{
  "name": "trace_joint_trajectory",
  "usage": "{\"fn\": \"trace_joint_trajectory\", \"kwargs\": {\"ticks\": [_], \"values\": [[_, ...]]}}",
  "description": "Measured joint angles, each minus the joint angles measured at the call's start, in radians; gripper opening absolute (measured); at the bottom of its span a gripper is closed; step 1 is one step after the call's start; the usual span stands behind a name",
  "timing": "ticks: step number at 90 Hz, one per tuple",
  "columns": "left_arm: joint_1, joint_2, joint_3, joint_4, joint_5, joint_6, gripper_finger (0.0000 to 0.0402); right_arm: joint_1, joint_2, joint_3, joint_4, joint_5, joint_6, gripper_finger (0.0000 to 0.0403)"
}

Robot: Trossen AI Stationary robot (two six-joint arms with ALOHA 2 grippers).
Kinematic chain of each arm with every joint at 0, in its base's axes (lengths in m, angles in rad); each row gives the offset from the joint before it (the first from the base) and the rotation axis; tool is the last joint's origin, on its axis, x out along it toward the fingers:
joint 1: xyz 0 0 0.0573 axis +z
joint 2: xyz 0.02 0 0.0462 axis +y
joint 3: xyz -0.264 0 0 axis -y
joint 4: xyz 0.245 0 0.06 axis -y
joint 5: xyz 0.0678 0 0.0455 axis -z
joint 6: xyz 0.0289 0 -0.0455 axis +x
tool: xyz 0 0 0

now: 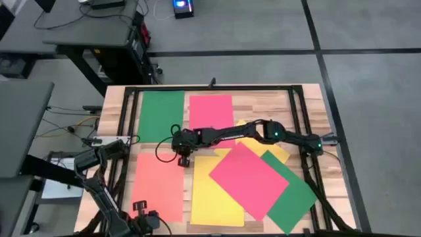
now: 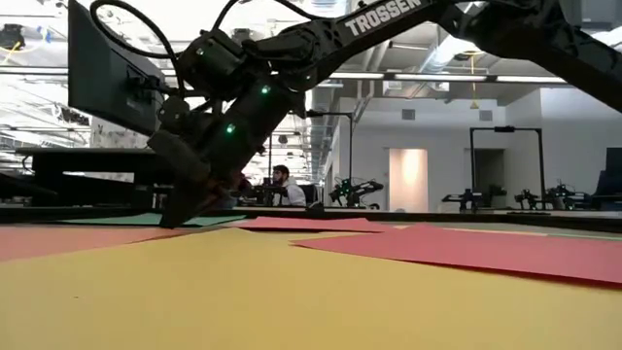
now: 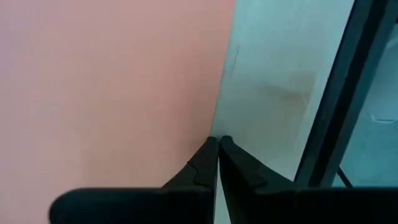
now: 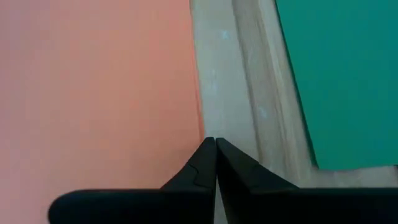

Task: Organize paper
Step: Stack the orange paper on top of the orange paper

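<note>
Lettering "TROSSEN" along the right arm in the low view. Right gripper stretched across mid-table, fingers pressed together on nothing, tips at the edge of an orange sheet, green sheet just beyond a strip of bare table. Left gripper likewise closed and empty, beside the same orange sheet's near edge.

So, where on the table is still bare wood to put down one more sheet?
Bare wood shows between the green sheet and the orange sheet, where the right gripper reaches, and along the table's far right side beyond the pink-red sheet. The near right is crowded: yellow, pink-red and green sheets overlap there.
</note>
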Motion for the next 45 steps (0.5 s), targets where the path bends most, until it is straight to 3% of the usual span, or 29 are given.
{"fn": "trace_joint_trajectory", "kwargs": {"ticks": [29,45], "values": [[0.0,0.004,0.045,-0.018,0.0,0.0,0.0,-0.012,-0.018,-0.003,-0.001,0.038,0.008,0.0],[0.0,0.006,0.104,-0.121,0.005,-0.038,0.0,-0.006,-0.082,-0.004,-0.017,0.097,0.008,0.0]]}}
